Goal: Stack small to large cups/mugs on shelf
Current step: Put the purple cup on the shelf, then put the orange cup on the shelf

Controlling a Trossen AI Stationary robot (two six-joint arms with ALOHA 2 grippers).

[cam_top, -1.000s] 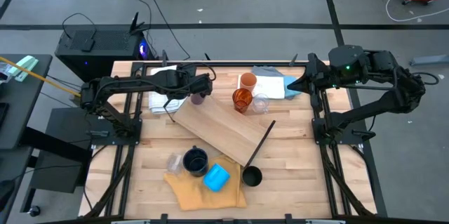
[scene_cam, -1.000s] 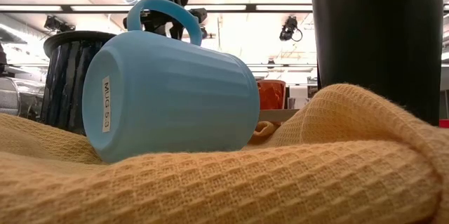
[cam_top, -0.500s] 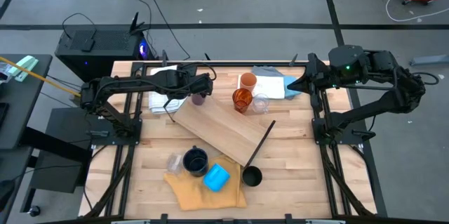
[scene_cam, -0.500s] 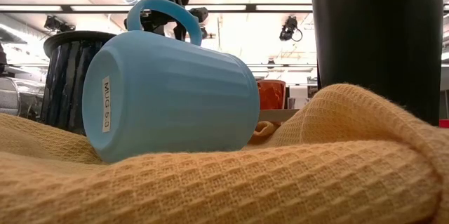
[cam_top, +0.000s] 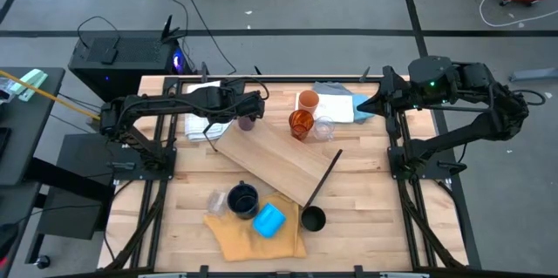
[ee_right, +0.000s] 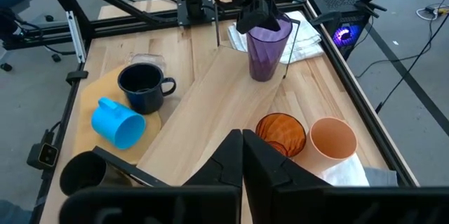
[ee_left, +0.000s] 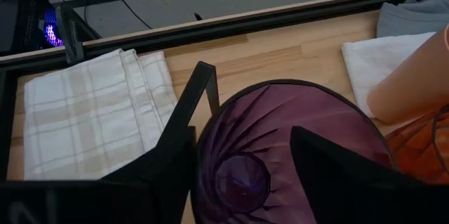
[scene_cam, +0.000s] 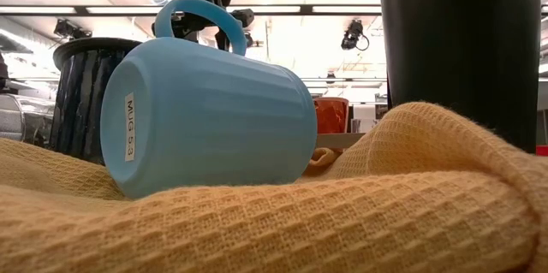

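Left gripper point(cam_top: 251, 111) sits over the rim of the purple tumbler point(ee_right: 265, 50), its fingers point(ee_left: 330, 171) spread, one outside the rim and the other over the mouth, with a gap showing between pad and rim in the left wrist view; whether either pad touches the tumbler cannot be told. Tumbler stands upright on the far left corner of the shelf point(cam_top: 277, 158), a light-wood board lying diagonally across the table point(cam_top: 375, 226). A thin black finger point(ee_left: 200, 87) of the left gripper hangs just beside the tumbler. Beyond it lies a folded checked cloth point(ee_left: 91, 112).

Amber ribbed cup point(cam_top: 301, 124) and light orange cup point(cam_top: 307, 100) stand together near the shelf's far edge, with a clear glass point(cam_top: 324, 127) just beside them.

On the yellow cloth point(cam_top: 248, 239) at the near side: navy mug point(cam_top: 242, 199) upright, bright blue mug point(scene_cam: 201, 119) on its side, black cup point(cam_top: 313, 219) at the cloth's edge.

Right gripper point(cam_top: 364, 104) hangs above the table's far right, well apart from the tumbler, fingers pressed together, holding nothing.
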